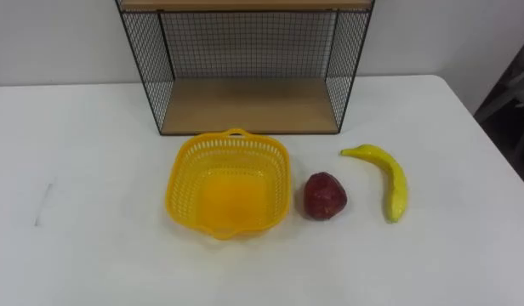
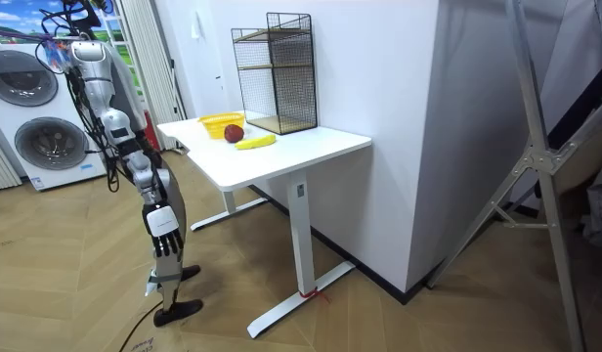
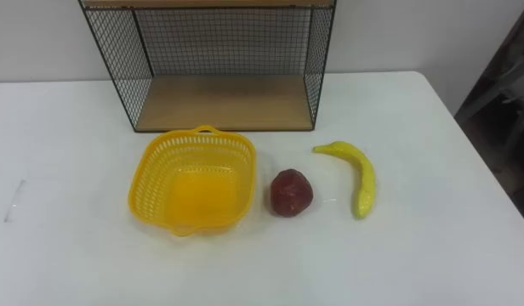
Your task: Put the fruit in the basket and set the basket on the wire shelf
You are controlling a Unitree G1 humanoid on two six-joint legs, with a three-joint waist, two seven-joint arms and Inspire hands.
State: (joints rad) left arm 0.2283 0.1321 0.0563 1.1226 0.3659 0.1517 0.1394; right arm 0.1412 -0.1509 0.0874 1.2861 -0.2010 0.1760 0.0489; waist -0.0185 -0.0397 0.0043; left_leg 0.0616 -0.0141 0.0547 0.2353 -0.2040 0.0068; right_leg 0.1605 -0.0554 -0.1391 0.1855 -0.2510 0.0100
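The white table (image 1: 92,255) carries everything the task needs. The wire shelf (image 1: 245,42) stands at the table's far edge, against the wall, with its open front towards the robot and its wooden bottom board bare. Just in front of that opening, about midway between the left and right edges, sits the yellow basket (image 1: 179,170), upright, with nothing in it. A small handle on its rim points at the shelf.

Just beside the basket, on the side of the table's right edge, lies the dark red fruit (image 1: 326,195), with a narrow gap between the two. Farther towards the right edge lies the banana (image 1: 391,178), apart from the red fruit. Its stem end points to the left and its curved body runs back towards the near edge. A faint grey mark (image 1: 45,200) shows on the table near the left edge.

In the room view the robot stands at the table's near edge, facing the shelf. Its right hand (image 2: 162,223) hangs at its side, lower than the tabletop and well apart from the basket and both fruits. That hand is open. Both fruits lie on the table, outside the basket, and the basket is not on the shelf.
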